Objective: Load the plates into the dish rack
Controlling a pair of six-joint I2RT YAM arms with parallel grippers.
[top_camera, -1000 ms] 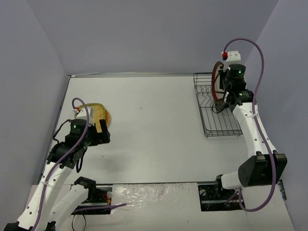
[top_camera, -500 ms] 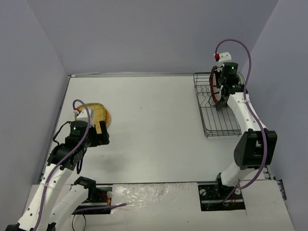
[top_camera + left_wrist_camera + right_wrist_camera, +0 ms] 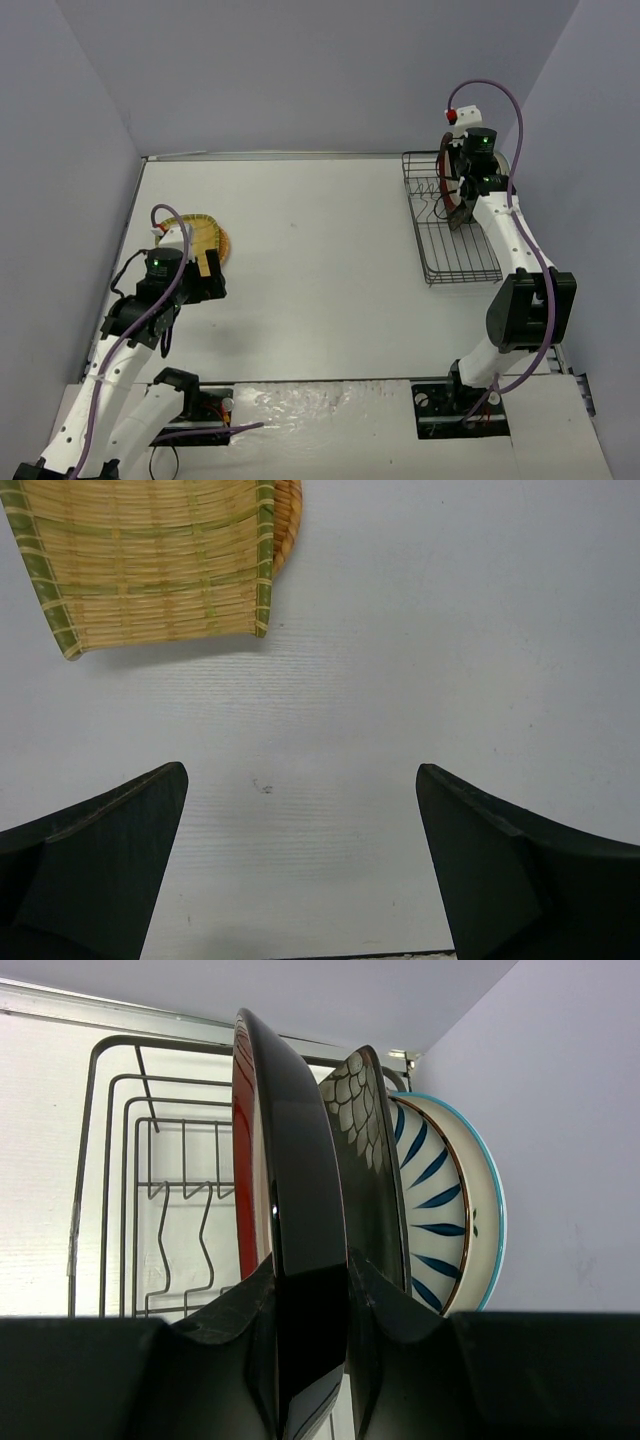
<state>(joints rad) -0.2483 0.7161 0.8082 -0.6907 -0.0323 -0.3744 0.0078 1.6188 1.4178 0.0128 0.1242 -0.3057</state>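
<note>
My right gripper (image 3: 466, 163) is shut on the red-rimmed plate (image 3: 290, 1190) and holds it upright on edge over the far end of the black wire dish rack (image 3: 460, 262); it also shows in the right wrist view (image 3: 310, 1270). Behind that plate, a black floral plate (image 3: 368, 1150) and a white dark-striped plate with a teal rim (image 3: 455, 1200) stand upright. My left gripper (image 3: 208, 264) is open and empty, just short of the yellow woven-look plate (image 3: 150, 570). That plate lies on the round orange-brown plate (image 3: 288, 520).
The rack's near rows of tines (image 3: 180, 1220) hold nothing. The rack stands against the right wall, in the back corner. The two stacked plates (image 3: 205, 236) lie near the left wall. White table top (image 3: 320, 260) spreads between them.
My right arm has lowered the red-rimmed plate a little and moved it slightly left at the far end of the rack, then held nearly still. My left gripper has crept slightly toward the yellow plate.
</note>
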